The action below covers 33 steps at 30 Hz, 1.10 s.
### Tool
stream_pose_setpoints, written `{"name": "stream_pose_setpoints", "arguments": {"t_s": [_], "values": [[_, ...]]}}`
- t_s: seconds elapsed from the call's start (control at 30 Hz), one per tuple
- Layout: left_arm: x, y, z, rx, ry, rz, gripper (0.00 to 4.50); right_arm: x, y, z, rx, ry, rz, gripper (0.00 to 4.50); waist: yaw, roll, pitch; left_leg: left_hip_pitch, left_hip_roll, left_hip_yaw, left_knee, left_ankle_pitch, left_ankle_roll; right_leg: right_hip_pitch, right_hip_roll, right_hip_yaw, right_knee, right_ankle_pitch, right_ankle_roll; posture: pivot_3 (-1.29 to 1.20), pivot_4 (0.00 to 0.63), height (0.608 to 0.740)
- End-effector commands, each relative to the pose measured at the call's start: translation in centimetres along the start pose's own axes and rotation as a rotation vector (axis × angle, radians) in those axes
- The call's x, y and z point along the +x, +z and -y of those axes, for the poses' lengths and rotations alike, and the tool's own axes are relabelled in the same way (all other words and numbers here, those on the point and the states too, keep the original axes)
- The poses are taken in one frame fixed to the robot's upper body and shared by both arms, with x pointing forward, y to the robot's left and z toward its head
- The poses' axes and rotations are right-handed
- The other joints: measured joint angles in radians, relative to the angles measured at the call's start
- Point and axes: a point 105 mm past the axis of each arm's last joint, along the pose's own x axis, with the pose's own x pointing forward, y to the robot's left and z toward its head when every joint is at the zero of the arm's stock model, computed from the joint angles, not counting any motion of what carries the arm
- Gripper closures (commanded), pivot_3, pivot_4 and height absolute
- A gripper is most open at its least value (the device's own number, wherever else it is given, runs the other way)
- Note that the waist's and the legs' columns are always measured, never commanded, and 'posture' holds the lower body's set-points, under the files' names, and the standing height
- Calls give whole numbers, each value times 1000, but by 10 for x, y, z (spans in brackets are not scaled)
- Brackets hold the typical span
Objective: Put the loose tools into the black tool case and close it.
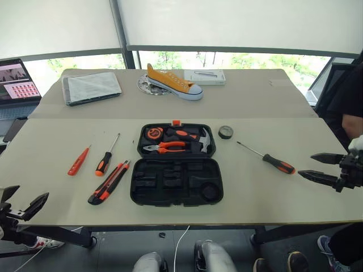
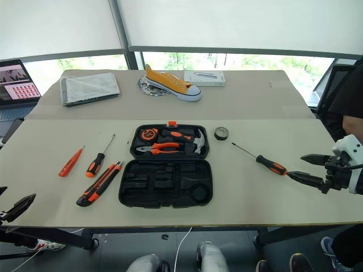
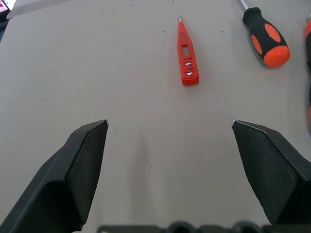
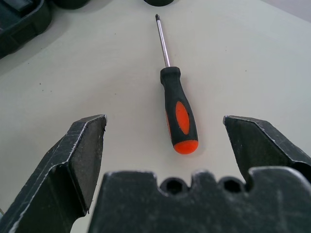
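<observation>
Here the black tool case (image 1: 176,180) lies open mid-counter, long axis side to side, orange latch at its far edge. Left of it lie one slim orange screwdriver (image 1: 78,160), one black-and-orange screwdriver (image 1: 106,157) and one utility knife (image 1: 109,182), all slanting tips far-right; right of it sit one tape roll (image 1: 226,132) and a second screwdriver (image 1: 267,158), tip toward the case. Both left gripper (image 1: 21,203) and right gripper (image 1: 317,166) hover with fingers spread, empty.

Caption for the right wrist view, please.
Open right end effector lined up behind a black-and-orange screwdriver lying on the table, untouched.
</observation>
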Motion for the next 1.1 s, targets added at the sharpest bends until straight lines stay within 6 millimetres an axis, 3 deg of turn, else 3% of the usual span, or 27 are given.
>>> {"name": "stream_pose_setpoints", "arguments": {"t_s": [0.03,0.3,0.5,0.6,0.87,0.97,1.1], "values": [[-1,10,-3,43,4,24,151,-7,12,5,-41,-31,47,3,0,0,0,0,0,0,0,0,0,0,0,0,0,0,0,0,150,733],[12,17,9,-13,-41,11,151,-6,22,2,-66,-28,69,3,0,0,0,0,0,0,0,0,0,0,0,0,1,0,0,0,150,733],[36,44,21,-84,-42,-8,151,6,52,-19,-142,57,110,3,2,0,0,0,0,0,0,1,-3,0,0,1,3,0,0,0,150,733],[46,52,29,-120,-64,-34,151,13,68,-33,-173,117,136,3,2,0,0,1,0,-1,0,1,-4,0,0,2,4,0,0,0,150,733],[94,73,61,-177,-132,-142,151,51,121,-96,-329,350,266,3,3,-1,0,2,-2,0,1,2,-9,0,1,2,8,0,-2,0,150,733],[108,76,70,-153,-153,-165,151,59,130,-112,-353,406,299,3,2,-1,1,2,-2,0,1,0,-15,0,2,2,10,1,-7,0,150,733],[128,68,74,-127,-153,-203,151,67,137,-127,-371,455,334,3,2,-1,1,3,-2,0,1,5,-8,0,3,1,10,2,-10,0,150,733]]}}
